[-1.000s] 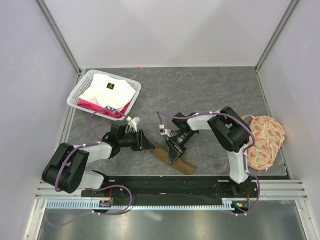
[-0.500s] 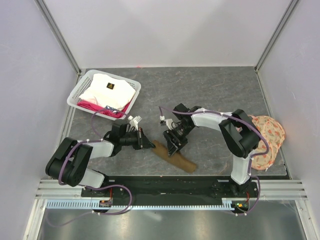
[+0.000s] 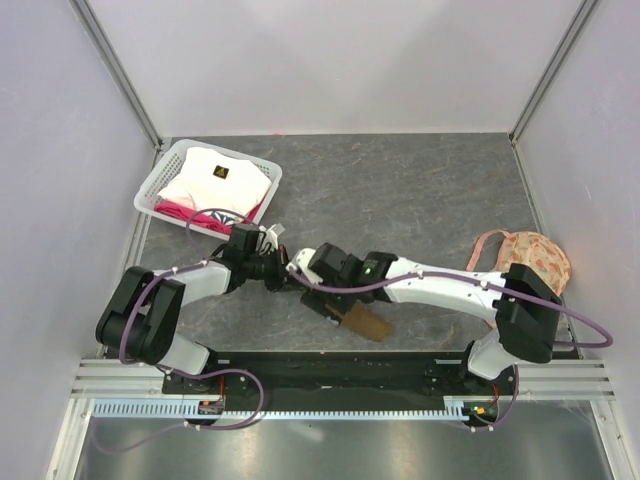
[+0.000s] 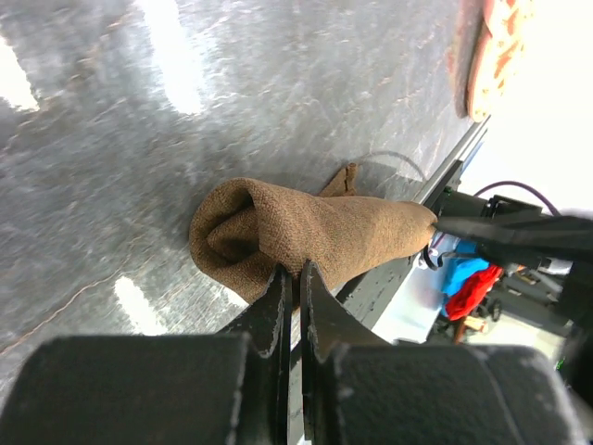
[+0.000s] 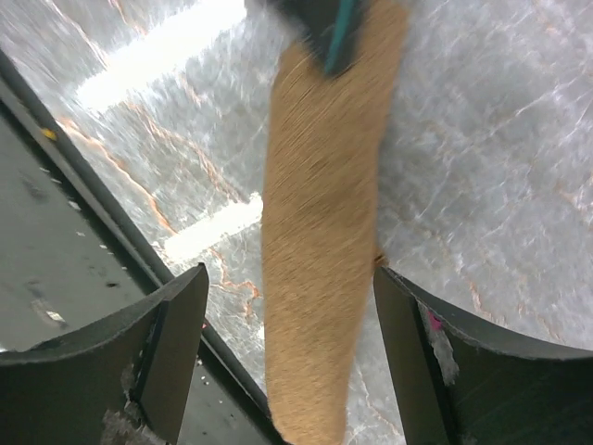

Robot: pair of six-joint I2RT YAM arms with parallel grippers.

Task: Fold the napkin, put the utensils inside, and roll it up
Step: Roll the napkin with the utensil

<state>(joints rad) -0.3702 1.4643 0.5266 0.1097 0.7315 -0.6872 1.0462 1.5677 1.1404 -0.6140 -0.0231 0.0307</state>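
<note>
R gripper [image 5: 289, 289] astride diag. napkin [image 5: 315, 232]

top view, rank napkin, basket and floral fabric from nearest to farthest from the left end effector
1. napkin: right at the tips of the left end effector, running off to its right.
2. basket: behind it, toward the far left.
3. floral fabric: far across on the right side.
</note>
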